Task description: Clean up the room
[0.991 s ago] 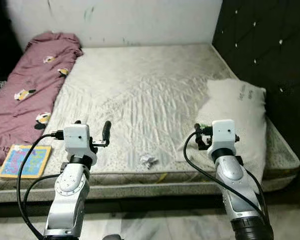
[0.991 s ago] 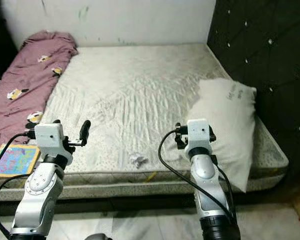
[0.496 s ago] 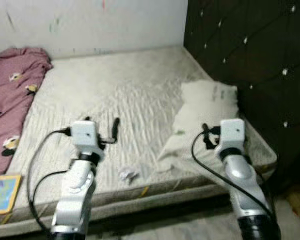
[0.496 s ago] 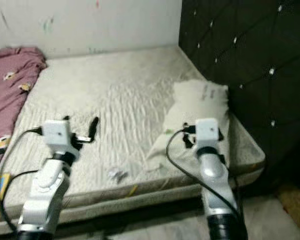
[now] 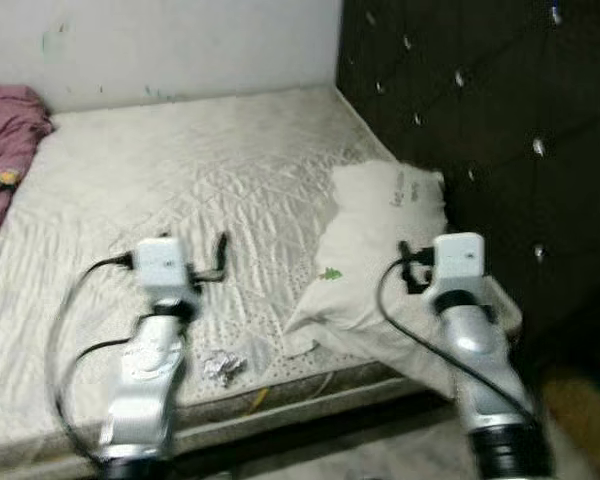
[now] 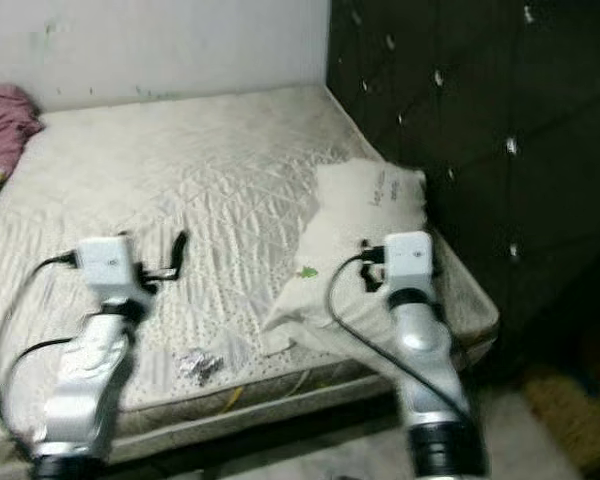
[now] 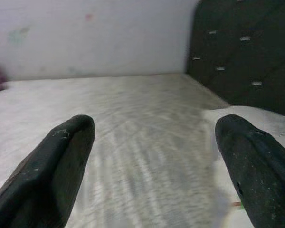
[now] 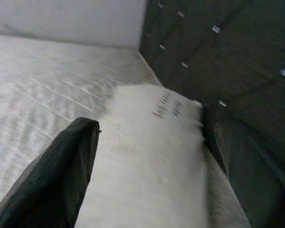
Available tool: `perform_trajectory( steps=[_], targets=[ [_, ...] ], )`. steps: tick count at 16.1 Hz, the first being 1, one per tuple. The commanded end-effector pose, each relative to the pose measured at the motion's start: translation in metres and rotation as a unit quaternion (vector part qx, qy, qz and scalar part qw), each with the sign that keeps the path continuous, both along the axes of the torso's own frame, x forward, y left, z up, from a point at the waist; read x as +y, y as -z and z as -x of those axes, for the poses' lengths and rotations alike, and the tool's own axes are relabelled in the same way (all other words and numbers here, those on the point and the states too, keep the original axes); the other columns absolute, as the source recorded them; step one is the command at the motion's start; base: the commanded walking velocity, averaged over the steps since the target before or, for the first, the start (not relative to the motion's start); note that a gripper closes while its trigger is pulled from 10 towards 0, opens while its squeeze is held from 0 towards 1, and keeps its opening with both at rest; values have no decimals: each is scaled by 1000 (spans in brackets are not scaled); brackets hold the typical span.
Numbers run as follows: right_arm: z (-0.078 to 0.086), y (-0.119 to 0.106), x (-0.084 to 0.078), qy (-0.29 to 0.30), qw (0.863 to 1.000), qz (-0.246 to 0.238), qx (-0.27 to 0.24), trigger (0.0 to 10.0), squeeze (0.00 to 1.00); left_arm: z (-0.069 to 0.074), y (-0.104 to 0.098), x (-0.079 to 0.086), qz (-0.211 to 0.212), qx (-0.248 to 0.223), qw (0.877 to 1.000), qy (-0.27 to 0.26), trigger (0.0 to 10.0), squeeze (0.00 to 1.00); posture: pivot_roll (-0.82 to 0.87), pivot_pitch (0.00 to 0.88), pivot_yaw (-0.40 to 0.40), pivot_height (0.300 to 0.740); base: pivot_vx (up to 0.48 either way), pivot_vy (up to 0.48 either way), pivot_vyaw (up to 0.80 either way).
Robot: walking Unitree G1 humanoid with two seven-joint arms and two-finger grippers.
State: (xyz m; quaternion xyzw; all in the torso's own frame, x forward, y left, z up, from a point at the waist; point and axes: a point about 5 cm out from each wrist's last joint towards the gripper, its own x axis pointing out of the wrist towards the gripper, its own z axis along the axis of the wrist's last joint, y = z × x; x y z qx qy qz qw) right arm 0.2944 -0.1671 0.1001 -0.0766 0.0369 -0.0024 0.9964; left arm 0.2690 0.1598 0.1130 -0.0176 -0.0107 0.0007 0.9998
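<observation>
A crumpled scrap of paper (image 5: 220,367) lies near the front edge of the bare white mattress (image 5: 180,170). A white pillow (image 5: 380,240) slumps at the mattress's right side, against the dark headboard. A maroon blanket (image 5: 5,120) lies at the far left edge. My left gripper (image 7: 154,126) is open and empty, held above the mattress just behind the paper scrap. My right gripper (image 8: 159,130) is also open and empty, raised over the pillow's near end.
A dark tufted headboard (image 5: 480,120) walls off the right side of the bed, and a pale wall (image 5: 180,40) stands behind it. The mattress edge (image 5: 280,385) runs across in front of me. A brownish patch of floor (image 5: 580,410) shows at lower right.
The camera has swung to the right: blanket and picture book slid off to the left, while pillow and headboard came toward the centre. Both arms keep the same raised pose, fingers apart.
</observation>
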Motion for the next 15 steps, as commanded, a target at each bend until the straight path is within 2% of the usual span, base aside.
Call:
perform_trajectory(
  steps=[1, 3, 10, 13, 14, 15],
  targets=[
    [-4, -7, 8, -13, 1000, -6, -13, 10000, 0, 0, 1, 5, 5, 3, 1000, -7, 10000, 0, 3, 0, -4, 740, 0, 480, 463],
    [-5, -8, 6, -7, 1000, -18, -17, 10000, 0, -2, -1, 4, 4, 1, 1000, -7, 10000, 0, 2, 0, -1, 740, 0, 480, 0],
    [-4, -7, 6, -8, 1000, -13, -14, 10000, 0, -1, 0, 5, -9, -2, 1000, -11, 10000, 0, 3, 0, 0, 740, 0, 457, 0],
    [-4, -7, 6, -1, 1000, -16, -17, 10000, 0, 0, 1, 7, -44, 3, 998, -39, 10000, 0, 5, 0, 0, 740, 0, 0, 0],
    [-3, -7, 5, 3, 1000, -12, -22, 10000, 0, 3, 6, 8, -27, 38, 998, -34, 10000, 0, 6, 0, -2, 740, 0, 0, 0],
    [-3, -8, 5, 7, 1000, -4, -25, 10000, 0, 6, 6, 7, -4, 34, 999, 5, 10000, 0, 7, 0, -1, 740, 0, 0, 0]
  ],
)
